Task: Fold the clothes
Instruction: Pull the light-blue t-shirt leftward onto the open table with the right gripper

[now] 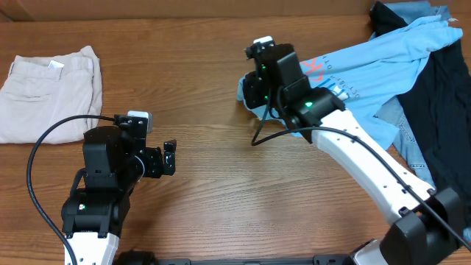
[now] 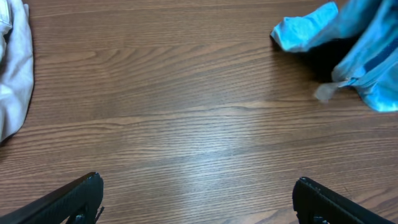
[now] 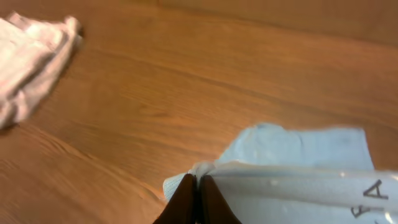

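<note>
- Overhead: the light blue T-shirt [image 1: 383, 59] lies bunched at the right side of the worktop [image 1: 206, 221], partly over a black garment [image 1: 449, 110]. Its left edge reaches towards the middle.
- The right arm [image 1: 368, 169] stretches to that left edge, but its fingers are hard to make out under the wrist.
- The left fingers [image 1: 170, 156] stand apart over bare wood, well away from the shirt. The beige trousers [image 1: 51, 88] lie folded at far left.
- Left wrist: both left fingers [image 2: 68, 202] sit wide apart at the bottom corners, holding nothing. The T-shirt [image 2: 305, 31] is at upper right and the beige trousers [image 2: 15, 68] at the left edge.
- Right wrist: the right fingers [image 3: 183, 202] are pressed together, clamped on the T-shirt [image 3: 292, 155] at its hem. The beige trousers [image 3: 31, 56] show blurred at upper left.
</note>
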`<state>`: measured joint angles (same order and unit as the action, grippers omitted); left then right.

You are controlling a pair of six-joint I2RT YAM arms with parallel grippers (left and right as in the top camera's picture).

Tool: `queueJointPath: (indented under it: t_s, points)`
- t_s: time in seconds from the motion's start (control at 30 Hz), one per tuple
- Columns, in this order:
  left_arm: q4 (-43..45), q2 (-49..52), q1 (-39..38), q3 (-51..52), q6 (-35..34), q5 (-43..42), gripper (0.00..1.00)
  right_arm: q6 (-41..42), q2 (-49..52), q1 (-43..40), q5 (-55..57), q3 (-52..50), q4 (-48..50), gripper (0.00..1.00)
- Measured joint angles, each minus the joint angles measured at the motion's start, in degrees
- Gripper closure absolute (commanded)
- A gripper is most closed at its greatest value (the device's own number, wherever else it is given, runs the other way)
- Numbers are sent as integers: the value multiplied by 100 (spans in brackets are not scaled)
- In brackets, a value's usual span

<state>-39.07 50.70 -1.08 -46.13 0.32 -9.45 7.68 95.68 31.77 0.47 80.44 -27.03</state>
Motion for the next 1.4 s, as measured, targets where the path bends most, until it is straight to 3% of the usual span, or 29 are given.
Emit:
queueJointPath:
  t_s: [0.37,0.4,0.47,0.5,0.7,1.03,1.27,1.4]
  points:
    - [0,17,0,0,0,0,0,-2,487,527,-313,4,2048,96]
    - [4,33,0,0,-2,0,0,-2,551,557,-323,4,2173,83]
    - [2,70,0,0,-2,-2,0,-26,658,612,-343,4,2312,20]
    - [2,92,0,0,-2,-2,0,-4,693,621,-341,4,2347,0]
    - [11,232,0,0,-52,-2,0,-46,651,514,212,4,2087,0]
    - [798,579,0,-2,-262,-149,0,-39,-251,-1040,750,35,-422,0]
    - [1991,1843,0,-79,-367,-767,0,170,-369,-1812,798,55,-1742,0]
    - [2199,2999,0,-490,-452,-1034,0,299,-369,-2020,807,57,-2291,0]
